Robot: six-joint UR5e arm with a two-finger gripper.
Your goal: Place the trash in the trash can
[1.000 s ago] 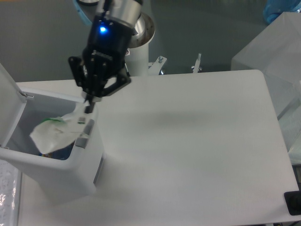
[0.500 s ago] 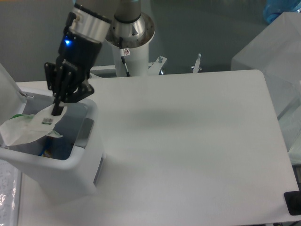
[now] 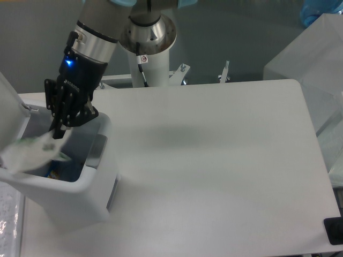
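The trash can (image 3: 86, 199), a boxy white bin, stands at the table's left edge with its hinged lid (image 3: 9, 115) swung up and open. My gripper (image 3: 56, 131) points down over the bin's opening, its fingers letting go of the top corner of the crumpled white wrapper (image 3: 27, 155) with green print. The wrapper looks blurred and hangs over the bin's left rim, partly inside. A small patch of blue (image 3: 52, 172) shows deep in the bin under it, probably the bottle, mostly hidden.
The arm's white pedestal (image 3: 150, 51) rises behind the table's back edge, with two metal clamps (image 3: 225, 72) beside it. A translucent covered box (image 3: 313, 69) stands at the right. A dark object (image 3: 334, 231) sits at the bottom right corner.
My gripper has carried the wrapper leftward from the bin's right rim to over its opening, then lowered it slightly; the wrapper now drops lower in the bin.
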